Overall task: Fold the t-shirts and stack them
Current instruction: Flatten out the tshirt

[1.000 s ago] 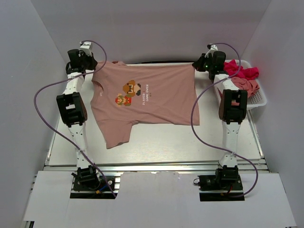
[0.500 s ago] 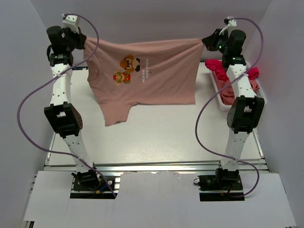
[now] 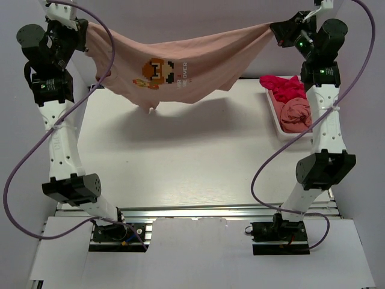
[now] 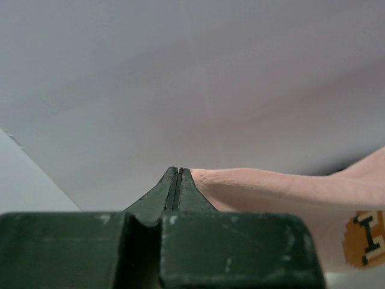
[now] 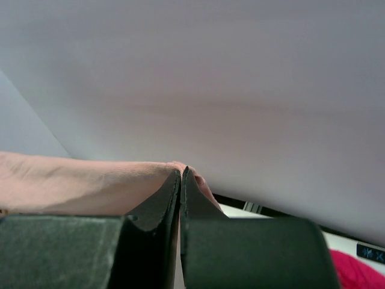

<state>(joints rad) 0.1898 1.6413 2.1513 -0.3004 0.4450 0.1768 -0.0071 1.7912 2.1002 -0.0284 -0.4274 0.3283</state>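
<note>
A salmon-pink t-shirt with a pixel-art print (image 3: pixel 180 57) hangs stretched in the air between both grippers, high above the table's far side. My left gripper (image 3: pixel 84 29) is shut on its left corner; the cloth (image 4: pixel 271 186) runs off to the right of the closed jaws (image 4: pixel 174 171). My right gripper (image 3: pixel 278 29) is shut on the right corner; cloth (image 5: pixel 78 183) runs left from its closed jaws (image 5: pixel 181 171). The shirt sags in the middle, with a sleeve dangling at the lower left. A magenta-red shirt (image 3: pixel 284 88) and a bunched pink shirt (image 3: pixel 296 114) lie in the basket.
A white mesh basket (image 3: pixel 275 125) stands at the table's right side, under the right arm. The white table (image 3: pixel 180 162) lies below the hanging shirt. White walls close in at the back and sides.
Both arms have risen and spread outward, lifting the printed shirt off the table until it hangs free. The basket now shows more of its contents.
</note>
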